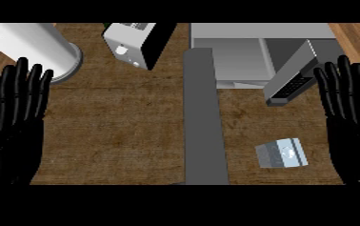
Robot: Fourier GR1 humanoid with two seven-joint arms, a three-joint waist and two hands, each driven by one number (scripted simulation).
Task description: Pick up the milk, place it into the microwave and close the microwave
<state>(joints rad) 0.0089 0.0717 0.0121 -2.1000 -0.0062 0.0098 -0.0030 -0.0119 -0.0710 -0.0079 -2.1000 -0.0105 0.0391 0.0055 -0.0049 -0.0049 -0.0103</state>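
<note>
Head view: milk [281, 153] lies near counter's [126, 139] front edge; left hand [25, 106] and right hand [341, 106] straight-fingered.

- counter [119, 125]: brown wood, matt, grainy
- microwave [239, 53]: smooth grey, metal-looking
- milk [281, 153]: pale carton, faint sheen
- cylinder [35, 46]: smooth white-grey; toaster [130, 44]: silvery, black side

No lettering, brand, number or sign is showing legibly anywhere on the counter — the small pale grey-blue milk carton [281, 153] is lying with blurred faces, and the open grey microwave [243, 53] is displaying a dark control panel — nothing readable.
</note>
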